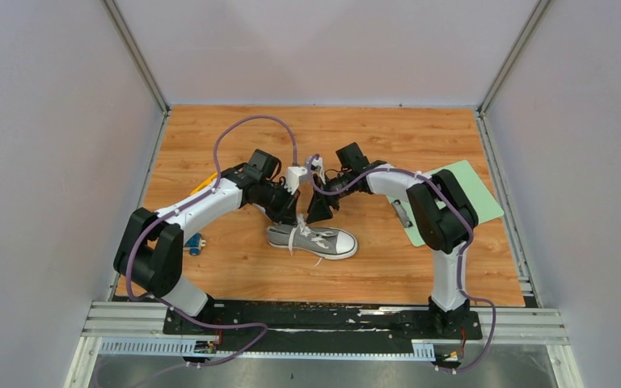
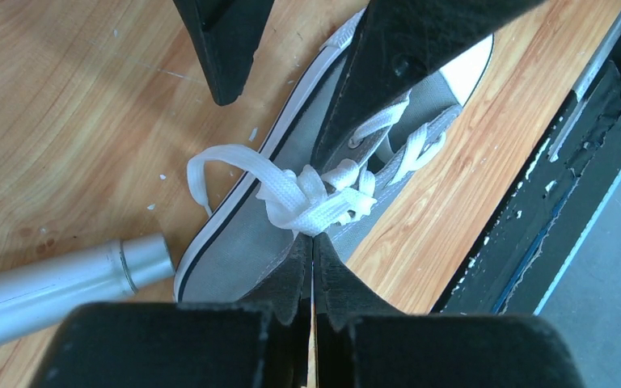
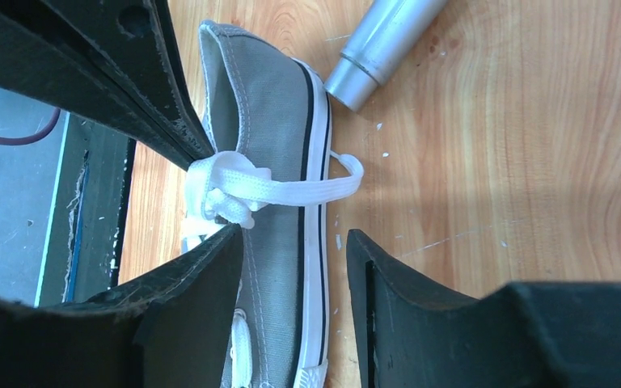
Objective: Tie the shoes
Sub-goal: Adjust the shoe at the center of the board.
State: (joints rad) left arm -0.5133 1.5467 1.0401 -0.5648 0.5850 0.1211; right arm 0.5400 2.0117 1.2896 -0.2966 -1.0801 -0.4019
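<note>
The grey sneaker with a white toe cap lies on the wooden table, toe to the right. Its white laces are bunched in a loose knot over the tongue, with one loop hanging over the sole's side. My left gripper is shut, its tips pinching the lace bundle; in the top view the left gripper sits just above the shoe's heel end. My right gripper is open, poised beside the shoe's laces, with nothing held. The right gripper hangs close beside the left one.
A silver metal cylinder lies on the wood close to the shoe's heel side, also seen as a cylinder from the right wrist. A green mat sits at the right, a small blue object at the left. Grey walls enclose the table.
</note>
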